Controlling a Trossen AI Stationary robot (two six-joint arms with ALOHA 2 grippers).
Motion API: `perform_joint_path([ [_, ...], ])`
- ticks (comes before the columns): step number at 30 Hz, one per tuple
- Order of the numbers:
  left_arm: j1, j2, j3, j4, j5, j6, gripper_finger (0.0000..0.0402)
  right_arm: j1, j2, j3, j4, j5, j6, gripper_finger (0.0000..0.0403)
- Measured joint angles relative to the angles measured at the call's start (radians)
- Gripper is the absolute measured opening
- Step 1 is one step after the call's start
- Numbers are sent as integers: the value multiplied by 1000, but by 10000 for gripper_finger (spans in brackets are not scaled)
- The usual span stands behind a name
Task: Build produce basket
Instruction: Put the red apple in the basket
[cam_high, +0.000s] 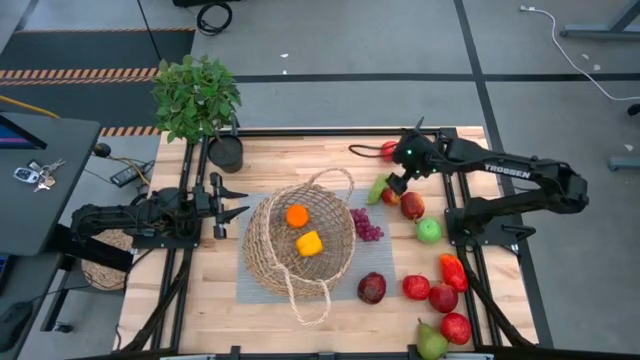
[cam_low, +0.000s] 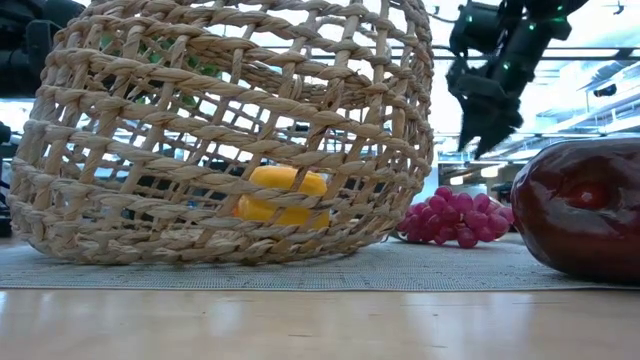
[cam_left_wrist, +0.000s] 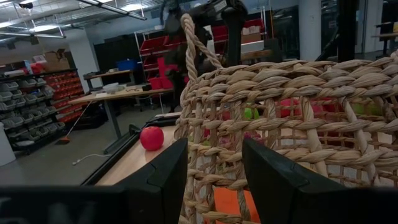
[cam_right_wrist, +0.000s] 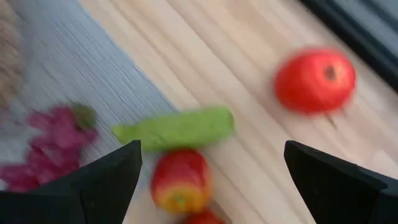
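1. Already, two pieces of the produce are seen inside the basket (cam_high: 300, 245), which sits on a grey mat (cam_high: 250, 290) at mid-table: an orange (cam_high: 297, 215) and a yellow pepper (cam_high: 309, 243).
2. To the right of the basket, the right gripper (cam_high: 398, 184) is held spread to its widest above the table, with nothing between its fingers; below it lie a green pepper (cam_right_wrist: 177, 128) and a red-yellow apple (cam_right_wrist: 181, 179).
3. Beyond that apple from the basket, a green apple (cam_high: 429, 230) is found, and a bunch of purple grapes (cam_high: 366, 224) lies just beside the basket's right wall.
4. Left of the basket, the left gripper (cam_high: 236, 200) waits with its fingers apart and empty, very near the weave.
5. A wrong pick is the likeliest fault: the green pepper and the red-yellow apple lie so near each other that both could be caught, or one knocked away, if the descent is centred between them.
6. The green pepper is long and thin, so it may be pinched off-centre and may swing or slip during the carry.
7. A loop handle (cam_high: 330, 181) rises on the basket's far side toward the right arm; it could be snagged on a low approach, and the light basket dragged.
8. The right wrist view is blurred, so whether a third fruit touches the apple cannot be told.
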Motion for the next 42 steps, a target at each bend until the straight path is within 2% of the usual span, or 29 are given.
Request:
perform_joint_path([
  [3, 0, 0, 0, 0, 0, 0, 160, -11, 22, -10, -37, -6, -1, 397],
  [6, 0, 0, 0, 0, 0, 0, 160, -6, 55, -31, -28, -44, -8, 397],
  [15, 0, 0, 0, 0, 0, 0, 160, 2, 179, -90, 18, -58, -37, 397],
  [29, 0, 0, 0, 0, 0, 0, 160, 3, 311, -95, 78, -78, -81, 393],
  [35, 0, 0, 0, 0, 0, 0, 160, -3, 345, -95, 86, -78, -93, 362],
  [42, 0, 0, 0, 0, 0, 0, 160, -6, 304, -87, 70, -76, -115, 314],
])
